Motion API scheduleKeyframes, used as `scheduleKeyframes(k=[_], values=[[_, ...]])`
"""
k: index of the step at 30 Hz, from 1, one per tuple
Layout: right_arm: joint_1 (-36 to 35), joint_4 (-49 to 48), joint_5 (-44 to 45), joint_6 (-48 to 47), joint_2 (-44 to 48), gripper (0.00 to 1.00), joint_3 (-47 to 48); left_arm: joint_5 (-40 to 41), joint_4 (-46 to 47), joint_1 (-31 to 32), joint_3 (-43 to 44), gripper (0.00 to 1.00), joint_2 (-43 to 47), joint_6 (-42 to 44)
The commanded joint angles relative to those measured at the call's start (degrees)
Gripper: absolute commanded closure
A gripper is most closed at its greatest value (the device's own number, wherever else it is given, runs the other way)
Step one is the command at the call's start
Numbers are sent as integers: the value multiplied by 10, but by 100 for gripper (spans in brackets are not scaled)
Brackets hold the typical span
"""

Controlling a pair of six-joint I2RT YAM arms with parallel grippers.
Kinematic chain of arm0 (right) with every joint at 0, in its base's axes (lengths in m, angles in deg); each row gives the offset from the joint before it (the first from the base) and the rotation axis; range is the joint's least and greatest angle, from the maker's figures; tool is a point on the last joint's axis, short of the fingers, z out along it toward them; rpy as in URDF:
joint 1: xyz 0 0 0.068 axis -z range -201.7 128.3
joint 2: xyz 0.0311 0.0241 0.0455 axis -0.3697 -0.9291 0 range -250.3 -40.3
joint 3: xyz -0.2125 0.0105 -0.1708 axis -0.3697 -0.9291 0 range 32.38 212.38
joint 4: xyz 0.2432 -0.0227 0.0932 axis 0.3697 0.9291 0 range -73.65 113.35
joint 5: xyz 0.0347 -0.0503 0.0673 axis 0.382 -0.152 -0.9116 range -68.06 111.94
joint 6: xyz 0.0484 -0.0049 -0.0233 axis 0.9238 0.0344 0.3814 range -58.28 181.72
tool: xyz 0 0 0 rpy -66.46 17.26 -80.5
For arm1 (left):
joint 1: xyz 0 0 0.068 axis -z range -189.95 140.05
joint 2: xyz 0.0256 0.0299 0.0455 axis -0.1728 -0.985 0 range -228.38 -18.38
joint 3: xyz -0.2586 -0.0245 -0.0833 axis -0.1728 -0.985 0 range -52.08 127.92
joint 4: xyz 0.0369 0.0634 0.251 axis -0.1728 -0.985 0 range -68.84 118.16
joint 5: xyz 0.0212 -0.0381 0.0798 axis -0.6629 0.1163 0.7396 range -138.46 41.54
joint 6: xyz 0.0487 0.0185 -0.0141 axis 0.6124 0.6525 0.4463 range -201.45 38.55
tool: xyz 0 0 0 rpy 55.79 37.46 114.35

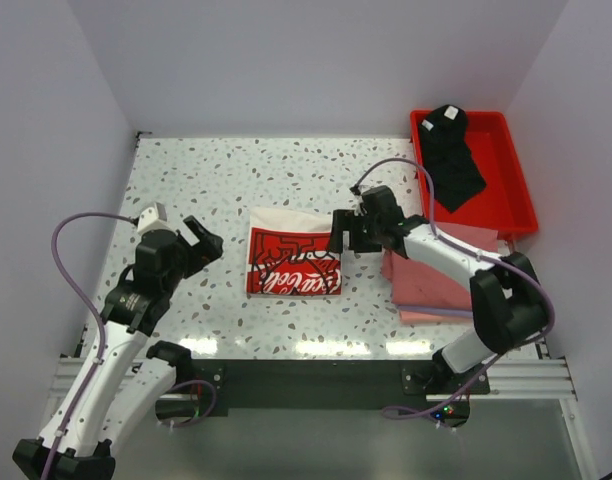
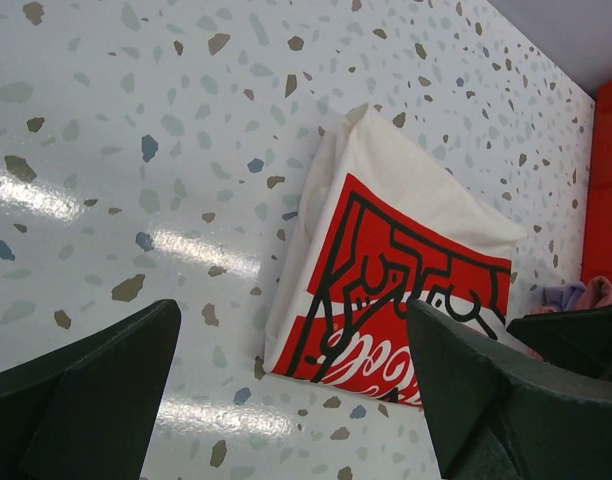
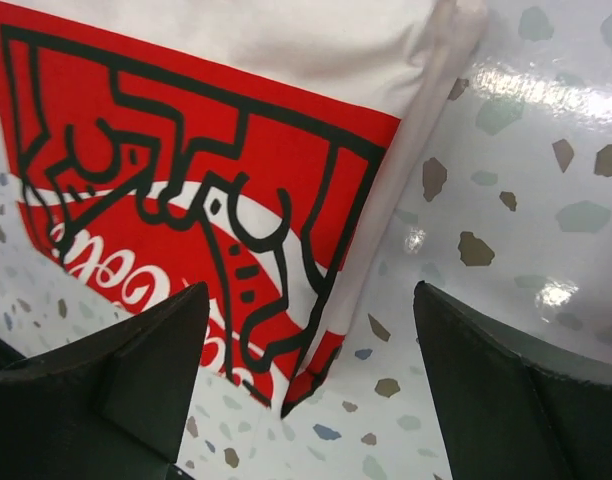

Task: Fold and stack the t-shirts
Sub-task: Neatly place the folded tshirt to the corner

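Top external: folded white Coca-Cola t-shirt [image 1: 294, 262] at centre of tabletop [image 1: 216, 180]. At its right edge, right hand [image 1: 344, 235] spread wide, grasping nothing. Apart to left, left hand [image 1: 204, 240] released. Stacked pink t-shirts [image 1: 426, 285] at right; black t-shirt [image 1: 451, 155] in red tray [image 1: 521, 190].

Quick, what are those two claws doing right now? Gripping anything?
Left gripper: open, holding nothing.
Right gripper: open, above the edge of the white shirt, not gripping it.

One white t-shirt [image 1: 294, 262]: red print, black line-art, white script. Two-odd pink t-shirts [image 1: 431, 290]. One black t-shirt [image 1: 451, 165], in red tray [image 1: 504, 165]. The table [image 1: 196, 185]: white, grey-brown speckles.
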Motion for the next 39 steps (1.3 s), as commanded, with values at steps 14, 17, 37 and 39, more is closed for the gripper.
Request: scheduleKeyframes(k=[14,17,37,39], values=[[-37,-49,73,18,-165,41,69,1,-2,-3,-23,0,-4,-12],[-44,-52,72,16,-183,46,76,-2,2,-3,-25,0,-6,-12],[-91,210,219,-77,-29,100,82,-23,56,-3,-43,0,-28,-10],[-91,273,268,-76,2,100,76,-26,63,-3,-42,0,-35,-8]])
